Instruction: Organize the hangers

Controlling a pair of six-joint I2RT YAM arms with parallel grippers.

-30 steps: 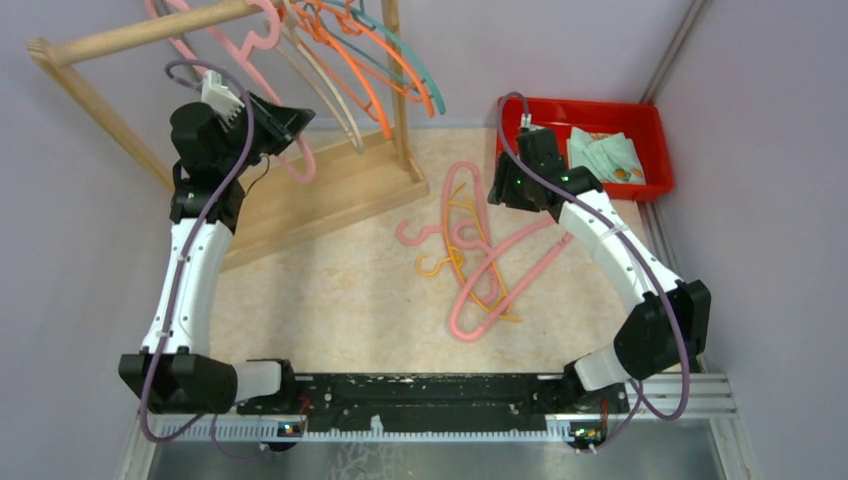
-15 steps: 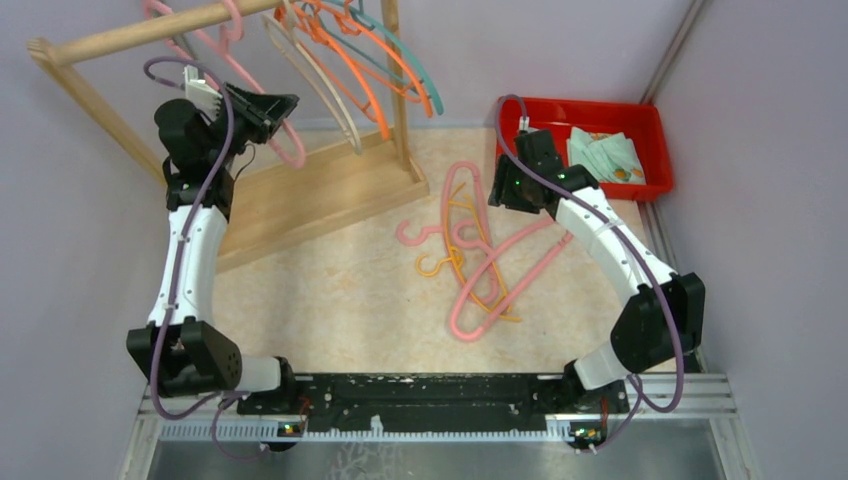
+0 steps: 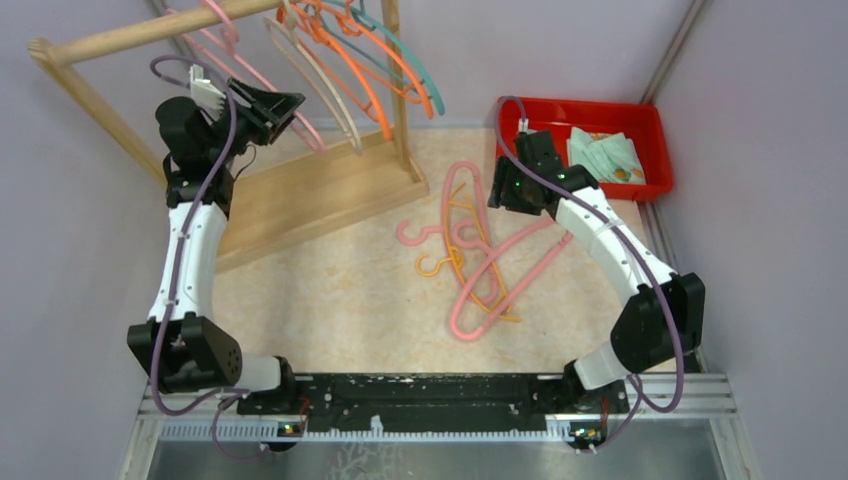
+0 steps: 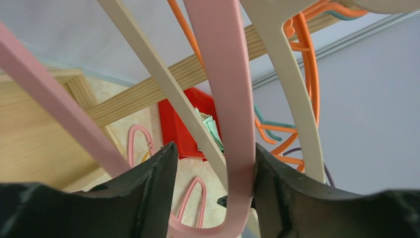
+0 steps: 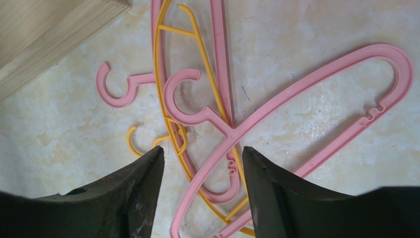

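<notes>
Left claw [image 4: 214,151]: open; the pink hanger [image 4: 225,74] passes between my fingers, touching one.
Its long axis: steeply up and away from my claw, toward the pole [image 3: 150,32].
Right claw [image 5: 203,151]: open, holding nothing.
Beneath it: heap of hangers [image 5: 297,89], pink and yellow, flat, crossed, hooks leftward.

The left arm [image 3: 192,255] and right arm [image 3: 612,238] are showing white links between bulky black joints. A purple cable [image 3: 176,270] is trailing along each. A green light [image 3: 513,185] is glowing on the right wrist. 2 matte-black fingers [image 5: 143,193] are tipping each end effector [image 5: 201,151].
</notes>
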